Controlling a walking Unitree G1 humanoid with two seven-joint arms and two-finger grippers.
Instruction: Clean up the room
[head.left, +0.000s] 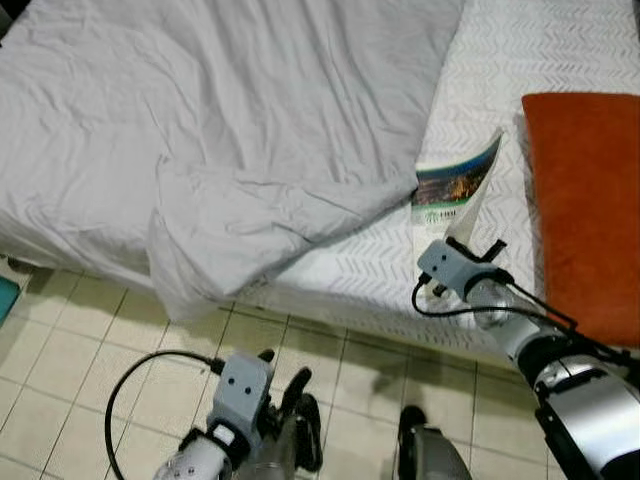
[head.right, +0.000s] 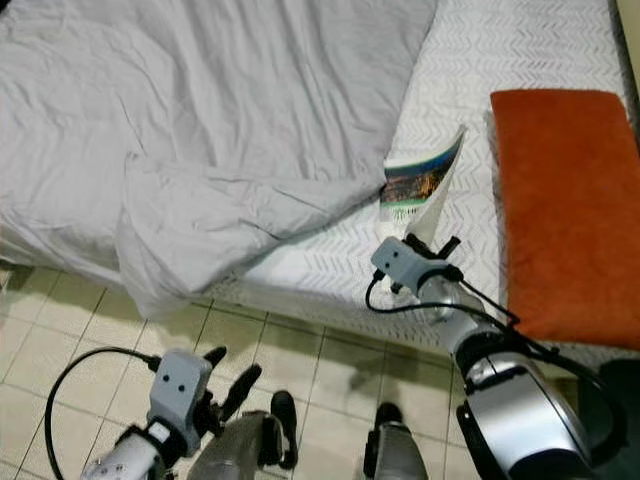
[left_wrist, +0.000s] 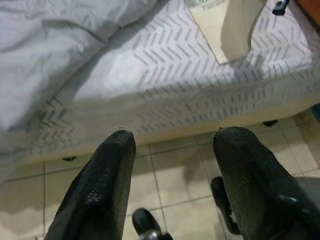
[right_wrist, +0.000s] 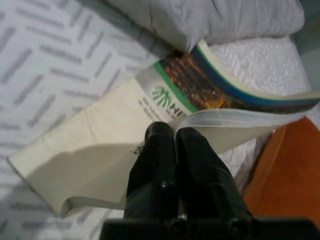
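Note:
A paperback book (head.left: 455, 185) with a green and dark photo cover lies on the white patterned sheet (head.left: 500, 60) near the bed's front edge, partly bent up. My right gripper (right_wrist: 174, 131) is shut on its right edge, bending the book up off the sheet; the head view has that gripper (head.left: 455, 245) at the book's near end. A rumpled grey duvet (head.left: 220, 130) touches the book's far corner and spills over the bed edge. My left gripper (left_wrist: 170, 137) hangs open and holds nothing, high over the tiled floor before the bed.
An orange pillow (head.left: 585, 200) lies on the bed right of the book. Beige floor tiles (head.left: 80, 340) run along the bed front. My feet (head.left: 310, 430) stand close to the bed. A teal object (head.left: 5, 295) shows at the left edge.

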